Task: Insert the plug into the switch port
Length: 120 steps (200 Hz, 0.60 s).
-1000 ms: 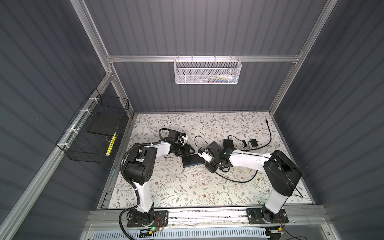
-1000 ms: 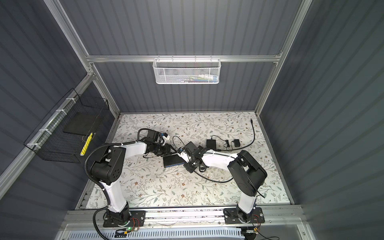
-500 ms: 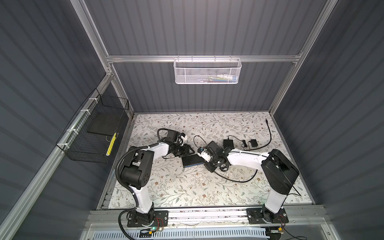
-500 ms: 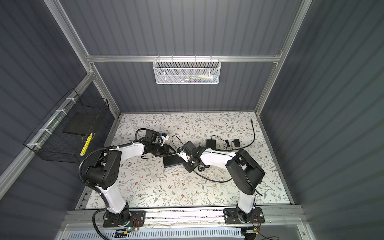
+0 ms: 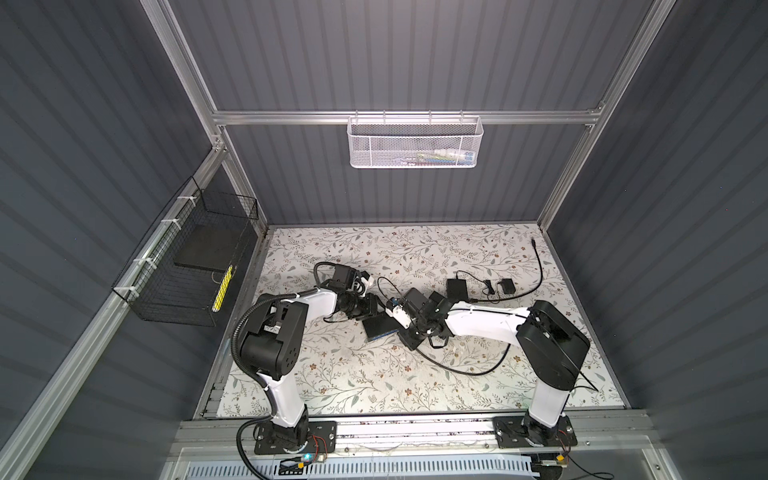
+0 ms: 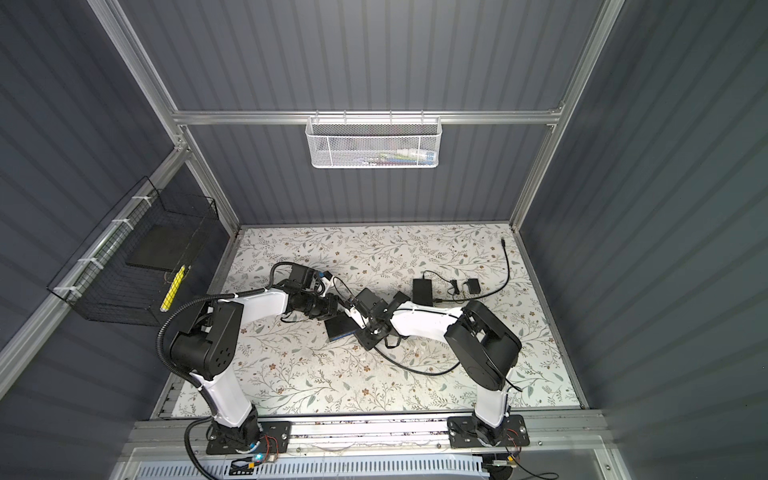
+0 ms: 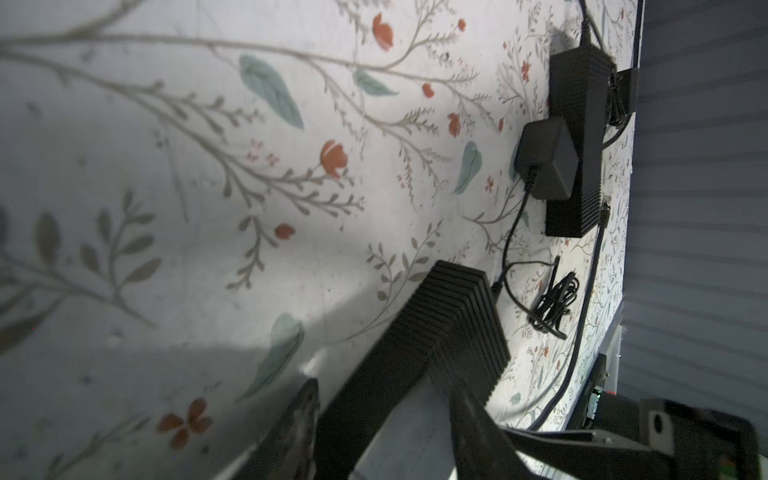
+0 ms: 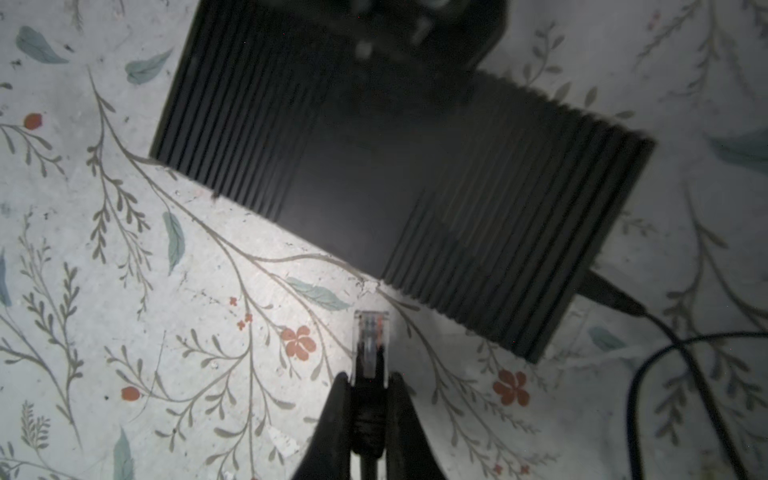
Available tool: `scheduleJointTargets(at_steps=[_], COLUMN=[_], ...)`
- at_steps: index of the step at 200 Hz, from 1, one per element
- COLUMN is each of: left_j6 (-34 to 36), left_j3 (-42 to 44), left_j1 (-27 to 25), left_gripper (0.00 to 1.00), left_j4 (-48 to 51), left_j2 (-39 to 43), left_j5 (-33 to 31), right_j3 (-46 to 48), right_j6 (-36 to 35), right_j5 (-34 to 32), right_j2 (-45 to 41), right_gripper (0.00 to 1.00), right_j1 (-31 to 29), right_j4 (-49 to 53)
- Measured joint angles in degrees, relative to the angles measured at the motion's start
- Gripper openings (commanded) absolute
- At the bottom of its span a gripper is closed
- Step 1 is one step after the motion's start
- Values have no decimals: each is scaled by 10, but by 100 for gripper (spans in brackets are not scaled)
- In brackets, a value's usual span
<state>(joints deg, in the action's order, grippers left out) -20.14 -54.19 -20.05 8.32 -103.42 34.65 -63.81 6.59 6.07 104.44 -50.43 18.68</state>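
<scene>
Currently 1 clear plug (image 8: 370, 336) and 1 switch (image 8: 395, 187) are in play, with 1 other ribbed box (image 7: 590, 83) lying well apart. The right gripper (image 8: 368, 386) is clenched on the plug's boot, and the plug's tip sits just short of the switch's long side, not touching. The left gripper (image 7: 382, 395) clasps the switch between its 2 fingers.

We can read no text, label, brand or number in any view. The packages (image 5: 444, 157) in the white mesh basket (image 5: 386, 145) and the yellow strip (image 5: 221, 284) in the black wire basket (image 5: 166, 309) are too small to read. The switch (image 8: 415, 187) is dark and blurred, with no marking we can make out.
</scene>
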Motion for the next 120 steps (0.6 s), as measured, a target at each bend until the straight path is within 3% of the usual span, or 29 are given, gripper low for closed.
scheduleJointTargets(at_steps=[120], left_j6=[-13], left_j3=[33], left_j1=[0], left_gripper=[51], left_j4=[-28], left_j2=[18], left_j5=[9], right_j3=[-20], right_j6=[18], right_j5=[8], right_j2=[28], right_gripper=[0], right_j1=[-8], right_j4=[16])
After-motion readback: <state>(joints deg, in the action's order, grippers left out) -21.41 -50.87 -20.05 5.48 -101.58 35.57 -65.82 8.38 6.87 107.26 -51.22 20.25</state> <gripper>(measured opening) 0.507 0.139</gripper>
